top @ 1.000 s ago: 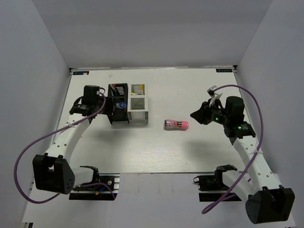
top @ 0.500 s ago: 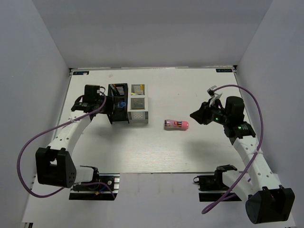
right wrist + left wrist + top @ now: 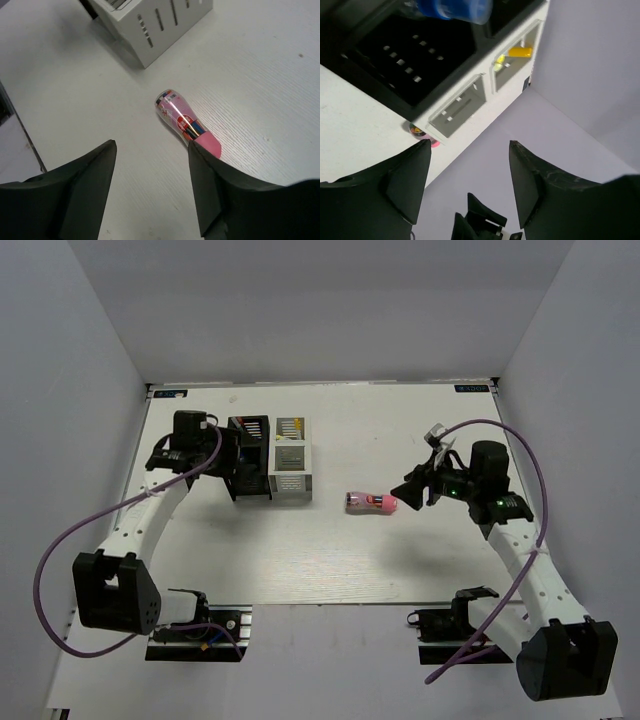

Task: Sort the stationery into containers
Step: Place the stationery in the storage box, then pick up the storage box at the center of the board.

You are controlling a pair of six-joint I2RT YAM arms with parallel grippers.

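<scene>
The stubby pink cylinder (image 3: 371,503) lies on its side mid-table; in the right wrist view (image 3: 184,119) it has a clear body and a pink cap. My right gripper (image 3: 408,491) is open and empty just right of it, its fingertips (image 3: 152,145) short of the cap. The black organizer (image 3: 249,472) and the white-grey organizer (image 3: 290,478) stand joined at the back left. My left gripper (image 3: 226,454) is open and empty at the black box's left side (image 3: 470,145). A blue-clear pen (image 3: 453,8) sits in the black box (image 3: 405,55). A yellow pen end (image 3: 520,51) shows in the white box (image 3: 465,102).
White walls close the table on the left, the back and the right. The arm bases and clamps (image 3: 196,625) sit at the near edge. Purple cables (image 3: 70,540) loop beside each arm.
My right gripper has opened wider beside the pink cylinder. My left gripper has shifted slightly back beside the black organizer.
</scene>
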